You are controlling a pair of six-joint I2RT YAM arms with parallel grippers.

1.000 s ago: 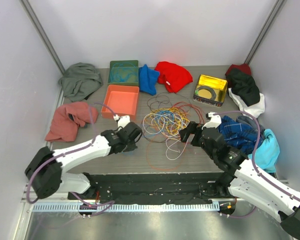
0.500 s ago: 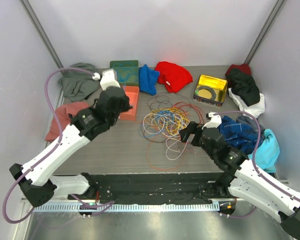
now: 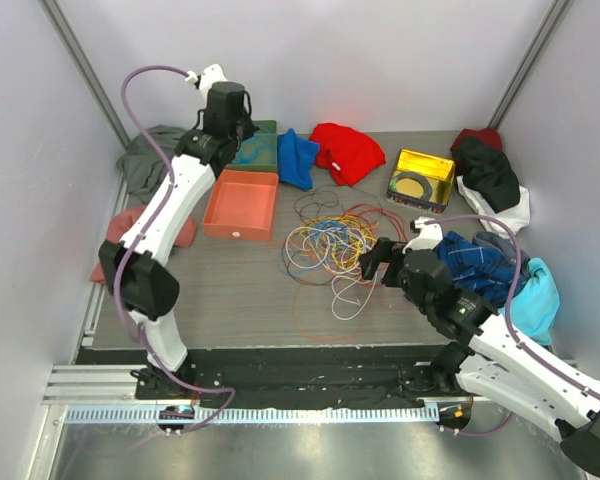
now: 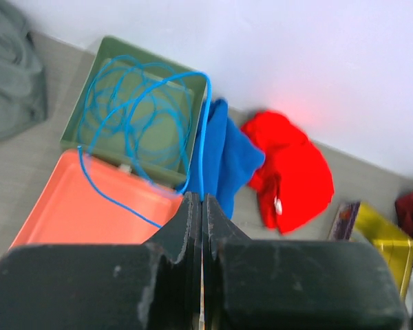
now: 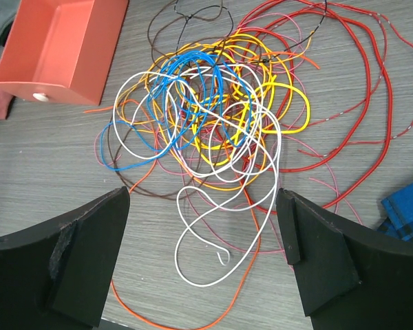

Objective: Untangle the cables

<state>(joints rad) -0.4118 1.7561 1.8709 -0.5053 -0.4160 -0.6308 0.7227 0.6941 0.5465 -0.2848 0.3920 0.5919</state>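
Observation:
The cables (image 3: 330, 245) lie tangled mid-table in blue, yellow, orange, red, white and dark brown loops; the right wrist view shows the tangle (image 5: 213, 110) from close up. A white cable (image 5: 193, 278) and an orange cable (image 5: 220, 320) trail toward me. My right gripper (image 3: 380, 262) hovers open and empty over the tangle's near edge (image 5: 201, 196). My left gripper (image 3: 227, 110) is raised high at the back left, above the green box (image 3: 248, 145). Its jaws (image 4: 203, 199) are shut, and a blue cable (image 4: 205, 137) runs from coils inside the green box (image 4: 79, 110) up into them.
An orange tray (image 3: 242, 200) sits in front of the green box. A yellow tin (image 3: 420, 178) stands back right. Cloths ring the table: grey (image 3: 160, 160), pink (image 3: 130, 235), blue (image 3: 297, 158), red (image 3: 347, 150), black (image 3: 485, 170), plaid (image 3: 475, 262) and teal (image 3: 535, 295).
My left arm has swung up from the table left of the tangle to high over the green box at the back. My right arm has hardly moved.

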